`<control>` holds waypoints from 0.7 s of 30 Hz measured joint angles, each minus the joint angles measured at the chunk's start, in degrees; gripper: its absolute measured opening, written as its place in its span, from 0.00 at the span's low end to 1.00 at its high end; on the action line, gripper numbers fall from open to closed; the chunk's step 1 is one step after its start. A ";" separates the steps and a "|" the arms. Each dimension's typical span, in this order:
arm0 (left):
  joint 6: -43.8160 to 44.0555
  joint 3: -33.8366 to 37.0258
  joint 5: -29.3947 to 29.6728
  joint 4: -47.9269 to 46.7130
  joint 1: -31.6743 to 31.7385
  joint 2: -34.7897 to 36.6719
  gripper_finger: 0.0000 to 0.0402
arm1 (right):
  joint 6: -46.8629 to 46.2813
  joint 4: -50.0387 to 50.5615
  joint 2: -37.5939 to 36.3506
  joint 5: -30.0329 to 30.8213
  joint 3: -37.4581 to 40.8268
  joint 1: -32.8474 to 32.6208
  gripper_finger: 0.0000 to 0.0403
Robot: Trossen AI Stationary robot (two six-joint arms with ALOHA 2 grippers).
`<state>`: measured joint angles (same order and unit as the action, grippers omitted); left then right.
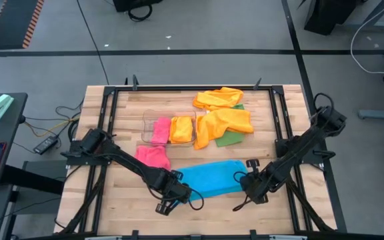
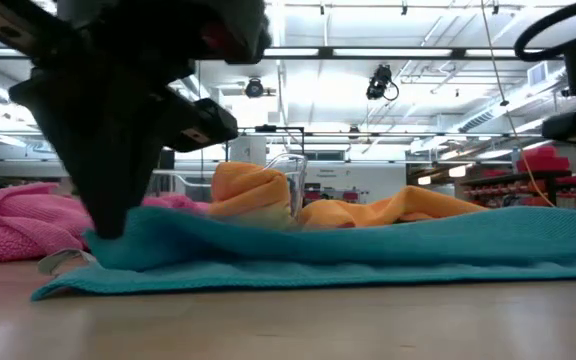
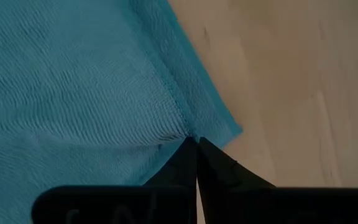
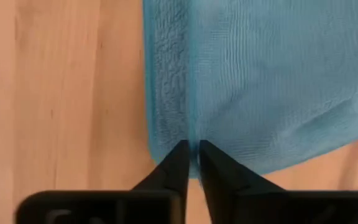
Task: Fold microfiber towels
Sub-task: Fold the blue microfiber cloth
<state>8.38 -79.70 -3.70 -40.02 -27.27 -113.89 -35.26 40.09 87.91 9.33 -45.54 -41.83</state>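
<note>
A blue towel (image 1: pixel 209 179) lies spread on the wooden table near its front edge. My left gripper (image 1: pixel 179 193) is shut on the towel's left end, which also shows in the left wrist view (image 3: pixel 196 140). My right gripper (image 1: pixel 249 187) is opening at its right end, which also shows in the right wrist view (image 4: pixel 193 144). A pink towel (image 1: pixel 153 157) lies crumpled behind the blue one. Orange towels (image 1: pixel 222 123) lie heaped over a green towel (image 1: pixel 232 138) at the far right. My left gripper pinches the blue towel's hemmed edge (image 3: pixel 180 127) near a corner, between its two fingertips, coming from above. That end (image 2: pixel 128 228) is raised a little off the table, and the rest lies flat. One layer or several, I cannot tell. My right gripper is letting go of the blue towel's edge (image 4: pixel 190 132) near a corner, its two fingertips slightly apart, coming from above. The towel around the fingers lies on the table. One layer or several, I cannot tell.
A clear plastic bin (image 1: pixel 169 130) at the table's middle holds a folded pink towel and a folded orange one. Another orange towel (image 1: pixel 217 99) lies at the far edge. Bare wood shows along the near edge (image 1: pixel 205 217).
</note>
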 joint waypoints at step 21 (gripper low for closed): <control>1.48 -1.68 6.51 -0.21 -2.37 -0.03 0.33 | -8.23 1.92 -9.71 8.94 -2.89 -0.34 0.41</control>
<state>9.85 -81.38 2.81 -40.22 -29.63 -113.91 -43.49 42.01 78.20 18.26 -48.42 -42.17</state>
